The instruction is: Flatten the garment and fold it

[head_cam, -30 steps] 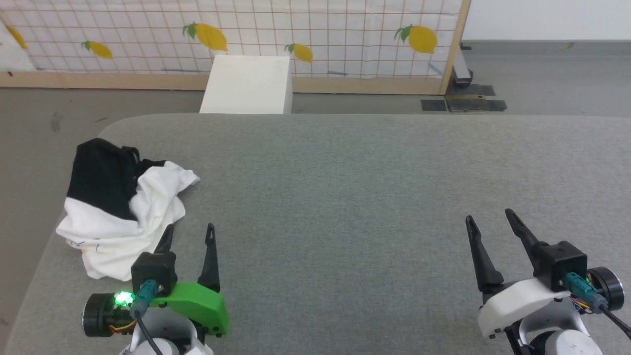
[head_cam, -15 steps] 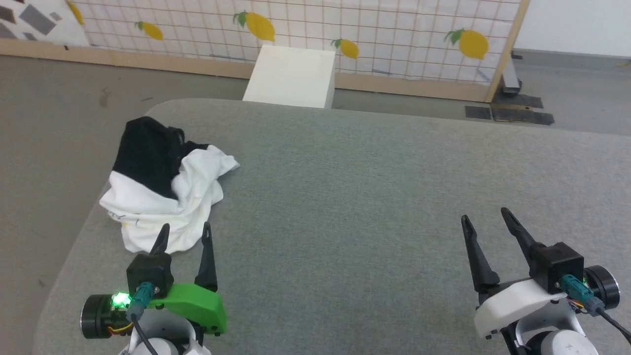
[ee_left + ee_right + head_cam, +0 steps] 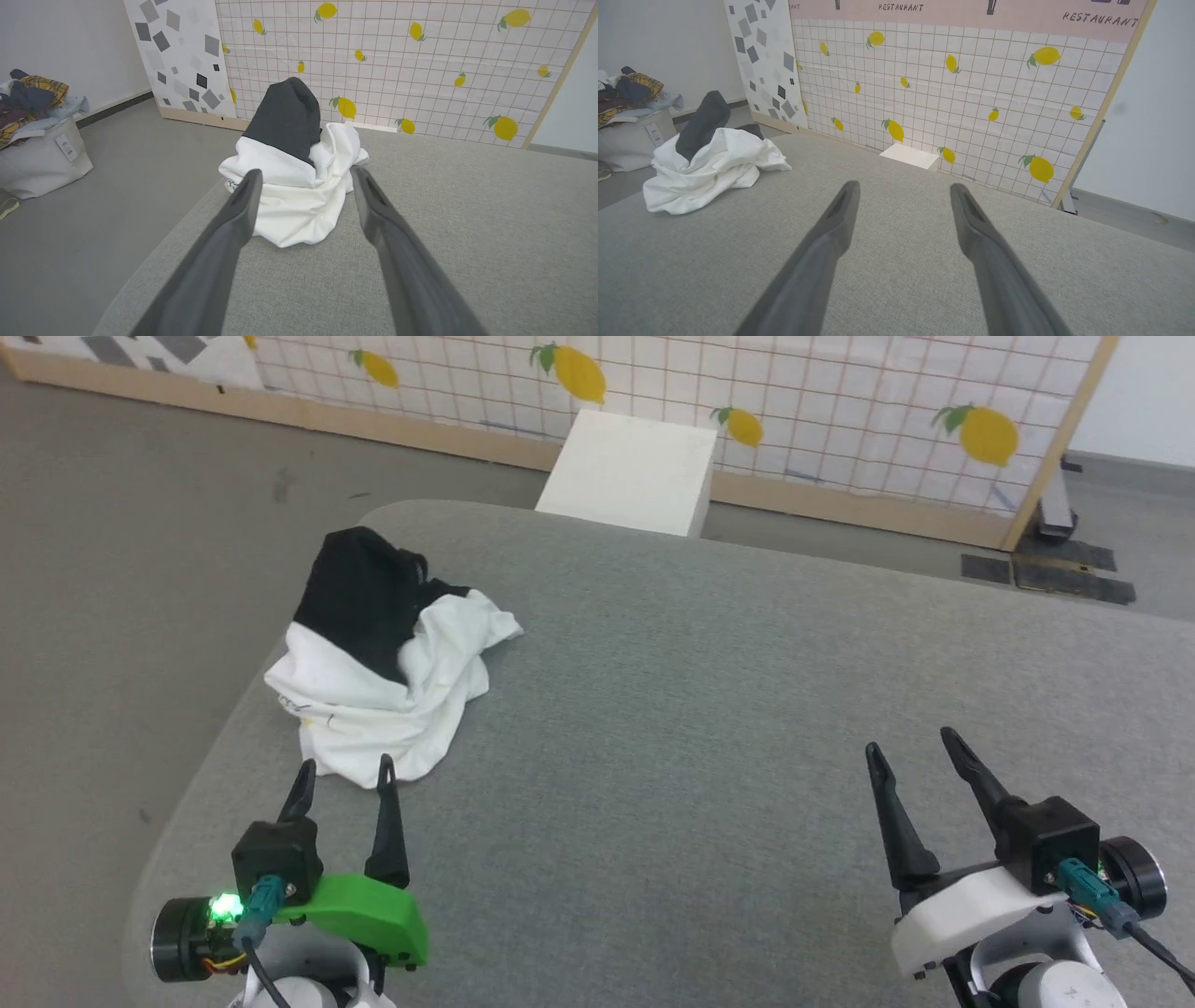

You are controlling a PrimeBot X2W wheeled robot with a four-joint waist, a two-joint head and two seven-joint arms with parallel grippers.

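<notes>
Two sets of jaws hover over the grey bench [image 3: 709, 691], both spread wide and gripping nothing. The garment [image 3: 383, 700] lies crumpled in a heap close to the bench's left edge, black sleeve cloth piled over the white body. The left jaws sit just short of the garment, their dark fingers [image 3: 386, 821] aimed at its near hem; whether the tips touch the cloth I cannot tell. The right jaws are well apart from the garment, off to its right. Beyond the garment, a white box [image 3: 630, 471] stands against a lemon-print screen [image 3: 840, 420]. Left of the garment, a pale bag [image 3: 37, 154] heaped with clothes sits on the floor.
</notes>
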